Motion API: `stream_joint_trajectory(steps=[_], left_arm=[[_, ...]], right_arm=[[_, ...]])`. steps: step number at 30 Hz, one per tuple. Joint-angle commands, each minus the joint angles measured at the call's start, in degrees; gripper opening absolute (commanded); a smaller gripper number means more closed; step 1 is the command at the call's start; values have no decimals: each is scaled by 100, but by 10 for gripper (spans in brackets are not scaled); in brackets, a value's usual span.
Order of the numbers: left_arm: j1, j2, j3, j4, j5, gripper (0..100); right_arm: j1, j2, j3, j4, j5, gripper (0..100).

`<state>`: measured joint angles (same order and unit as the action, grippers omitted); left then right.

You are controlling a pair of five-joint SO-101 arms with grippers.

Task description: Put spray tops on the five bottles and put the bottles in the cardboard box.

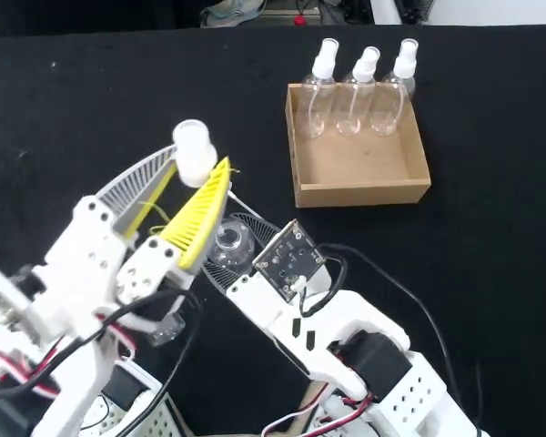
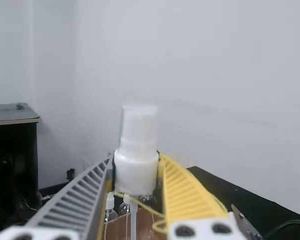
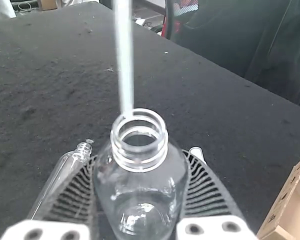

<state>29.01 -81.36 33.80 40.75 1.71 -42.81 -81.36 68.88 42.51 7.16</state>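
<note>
Two pincers meet close to the arm bases. The right pincer (image 3: 140, 167), black-fingered, is clenched around a clear bottle (image 3: 140, 200). That bottle stands upright, long axis vertical, threaded open mouth pointing up. A second uncapped bottle (image 3: 65, 167) lies on its side on the black bench (image 1: 91, 91) just beside that pincer, with its neck pointing away from the arm. Above, the left pincer (image 2: 135, 172), one white finger and one yellow, grips a white spray top (image 2: 136, 155) by its collar, nozzle end up. The top's dip tube (image 3: 123, 60) hangs straight down and its tip is at the rim of the held bottle's mouth; whether it is inside is unclear. Farther out sits the cardboard box (image 1: 359, 194), open side up. Three capped bottles (image 1: 355, 100) stand in a row against its far wall, spray tops up. A dark mark on the box side is too small to read.
</note>
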Motion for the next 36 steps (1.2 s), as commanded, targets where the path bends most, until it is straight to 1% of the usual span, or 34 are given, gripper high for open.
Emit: stream_joint_trajectory(steps=[1,11,16,21,29,32,36], left_arm=[[66,70,145,-343,35,37],[4,18,664,-343,-18,37],[-462,18,892,-378,-18,37],[-611,18,1007,-343,-9,37],[-611,9,1007,-334,-9,37],[-523,9,936,-18,26,37],[-92,9,857,396,35,35]], right_arm=[[-53,31,-57,-9,-18,53],[-53,22,-57,-9,-18,53],[-53,13,-57,0,-18,53],[-53,4,-57,0,-18,53],[-53,-13,-75,123,-18,53],[-53,-13,-75,123,-18,53],[-53,-13,-75,123,-18,53]])
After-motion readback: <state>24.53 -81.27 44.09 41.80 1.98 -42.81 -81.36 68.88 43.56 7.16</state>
